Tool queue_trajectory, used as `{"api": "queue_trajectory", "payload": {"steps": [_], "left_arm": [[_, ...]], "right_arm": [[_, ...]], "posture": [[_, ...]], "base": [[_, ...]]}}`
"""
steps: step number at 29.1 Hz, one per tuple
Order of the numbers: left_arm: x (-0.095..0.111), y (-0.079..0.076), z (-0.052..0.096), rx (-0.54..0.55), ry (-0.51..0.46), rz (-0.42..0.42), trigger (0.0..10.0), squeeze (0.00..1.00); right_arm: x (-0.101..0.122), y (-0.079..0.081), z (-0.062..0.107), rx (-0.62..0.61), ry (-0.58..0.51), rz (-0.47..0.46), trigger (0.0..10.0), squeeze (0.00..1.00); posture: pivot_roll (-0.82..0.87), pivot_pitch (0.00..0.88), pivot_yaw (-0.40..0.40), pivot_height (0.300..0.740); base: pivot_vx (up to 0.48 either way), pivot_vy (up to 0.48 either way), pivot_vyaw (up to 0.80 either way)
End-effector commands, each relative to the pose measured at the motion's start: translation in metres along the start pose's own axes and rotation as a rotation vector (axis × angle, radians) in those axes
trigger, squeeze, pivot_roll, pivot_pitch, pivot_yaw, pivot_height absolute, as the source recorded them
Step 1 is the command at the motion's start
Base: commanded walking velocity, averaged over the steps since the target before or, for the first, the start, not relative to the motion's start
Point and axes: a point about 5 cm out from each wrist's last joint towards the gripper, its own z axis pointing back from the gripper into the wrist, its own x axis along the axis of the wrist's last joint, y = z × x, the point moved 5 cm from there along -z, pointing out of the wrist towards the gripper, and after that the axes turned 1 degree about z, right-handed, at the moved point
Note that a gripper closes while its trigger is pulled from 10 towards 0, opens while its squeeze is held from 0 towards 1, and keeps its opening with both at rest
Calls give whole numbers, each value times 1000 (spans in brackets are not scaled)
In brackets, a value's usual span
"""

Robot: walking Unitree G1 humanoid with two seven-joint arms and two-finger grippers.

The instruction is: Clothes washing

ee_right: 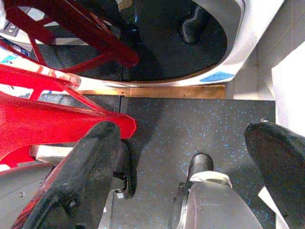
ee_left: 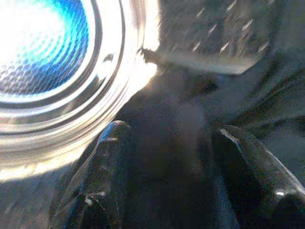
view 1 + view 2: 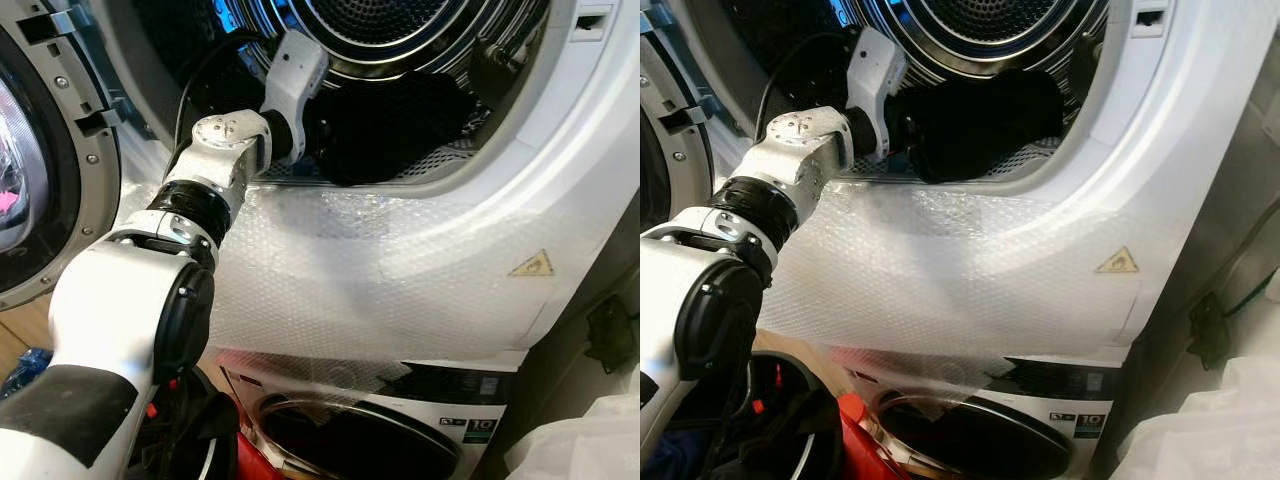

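Observation:
A dark garment (image 3: 395, 125) lies bunched at the lower lip of the upper machine's steel drum (image 3: 400, 30). My left arm (image 3: 225, 150) reaches in through the opening, and its wrist (image 3: 295, 75) sits against the garment. In the left wrist view my left gripper (image 2: 178, 162) is open, its two black fingers (image 2: 107, 167) spread wide with dark cloth in front of and between them, beside the shiny drum back (image 2: 43, 52). My right gripper (image 1: 183, 131) hangs open over the speckled floor (image 1: 200, 124), holding nothing.
The upper machine's door (image 3: 40, 150) stands open at the left. Bubble wrap (image 3: 380, 270) covers the front panel above the lower washer (image 3: 400, 430). A red basket (image 1: 43, 109) stands on the floor by the lower washer. A white bag (image 3: 590, 440) sits at the lower right.

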Motion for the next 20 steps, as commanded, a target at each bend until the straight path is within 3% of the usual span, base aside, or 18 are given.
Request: {"api": "queue_trajectory", "payload": {"steps": [1,6,9,12,13,14,18,20], "left_arm": [[27,-1,0,-49,-86,-48,10000,0],[68,-22,6,-288,-233,-95,10000,0],[71,-34,13,-424,-228,-160,10000,0],[64,-36,18,-460,-196,-202,10000,0],[51,-34,19,-435,-132,-262,10000,1000],[35,-31,20,-402,-60,-322,10000,1000],[19,-29,26,-383,-7,-330,10000,1000],[11,-22,27,-301,31,-365,10000,1000]], "right_arm": [[3,7,-1,11,-12,-15,10000,0],[7,10,-2,25,-20,2,10000,0],[12,11,-3,27,-27,3,10000,0],[15,12,-4,28,-30,0,10000,0],[15,12,-4,28,-29,0,10000,0],[16,12,-5,28,-27,0,10000,0],[16,12,-5,28,-22,2,10000,0],[16,12,-5,29,-19,5,10000,0]], "posture": [[-27,0,143,740],[2,0,129,740],[19,0,124,740],[27,0,127,740],[33,0,128,740],[44,0,125,740],[60,0,125,740],[76,0,120,740]], "base": [[0,0,0],[0,0,0],[0,0,0],[0,0,0],[0,0,0],[0,0,0],[0,0,0],[0,0,0]]}}
